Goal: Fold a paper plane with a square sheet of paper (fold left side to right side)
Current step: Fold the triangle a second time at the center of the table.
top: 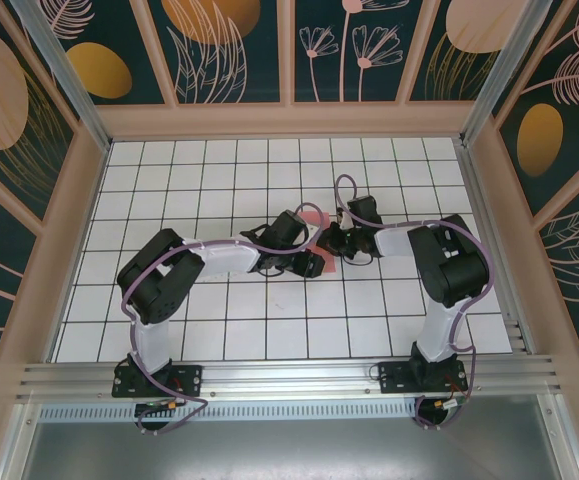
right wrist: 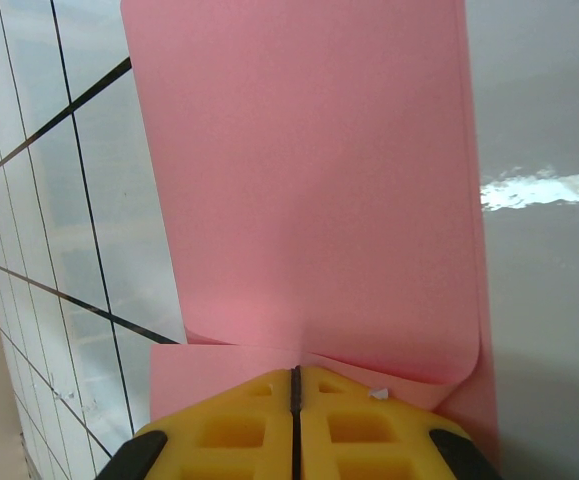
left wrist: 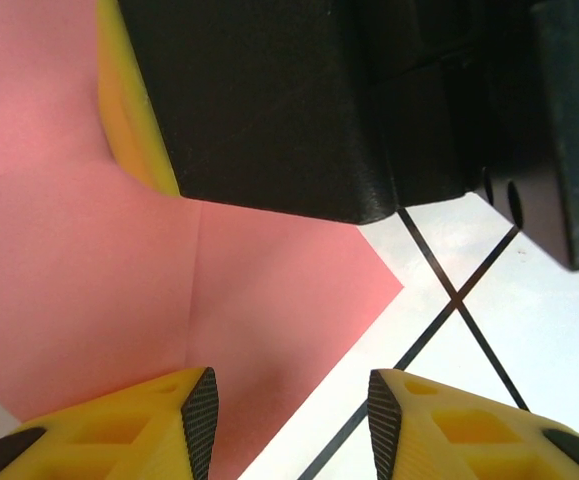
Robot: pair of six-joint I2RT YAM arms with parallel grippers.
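The square sheet of paper (top: 316, 217) is salmon-pink and lies mid-table between my two grippers. In the left wrist view the sheet (left wrist: 269, 290) lies flat with faint creases, one corner pointing right over a grid line. My left gripper (left wrist: 292, 420) hovers open above that corner, nothing between its fingers. A yellow finger (left wrist: 129, 110) of the right gripper meets the sheet where the creases join. In the right wrist view the paper (right wrist: 309, 180) bends over itself in a soft roll, and my right gripper (right wrist: 295, 378) is shut with its tips against that bend. No paper shows between its jaws.
The white grid table (top: 169, 330) stretches around the arms, with free tiles left, right and near. A wooden frame with patterned walls (top: 289, 118) encloses the table on three sides. Both arms (top: 219, 258) crowd the centre, their wrists nearly touching.
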